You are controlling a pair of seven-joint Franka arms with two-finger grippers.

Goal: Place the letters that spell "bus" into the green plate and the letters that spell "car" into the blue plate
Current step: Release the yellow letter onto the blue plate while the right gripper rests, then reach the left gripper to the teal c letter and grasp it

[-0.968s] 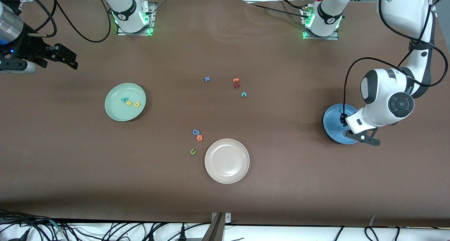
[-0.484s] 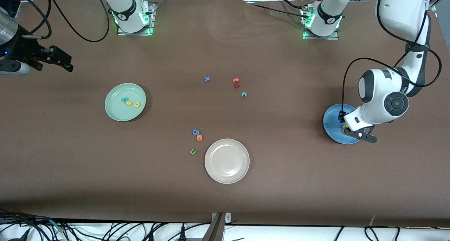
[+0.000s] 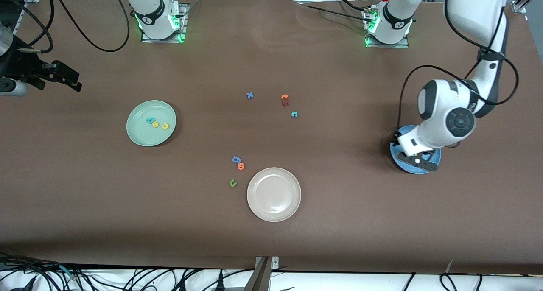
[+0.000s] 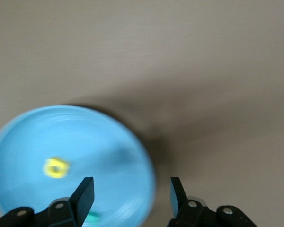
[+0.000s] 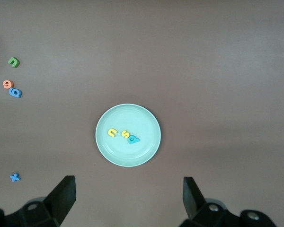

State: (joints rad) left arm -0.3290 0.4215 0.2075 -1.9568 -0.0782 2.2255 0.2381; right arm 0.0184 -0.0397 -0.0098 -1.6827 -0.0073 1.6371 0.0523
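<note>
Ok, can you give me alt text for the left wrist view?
The left gripper, fingers open and empty, hangs over the edge of the blue plate. A yellow letter lies in the plate, which sits on the brown table.

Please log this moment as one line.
left gripper: open over blue plate, yellow a inside | right gripper: open, waiting | teal c: on table

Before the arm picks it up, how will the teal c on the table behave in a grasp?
The teal c is very small and lies flat, so it is probably light and may slide when pushed. Its thin profile leaves little to pinch. It lies apart from the orange letter, so neighbours should not interfere.
</note>
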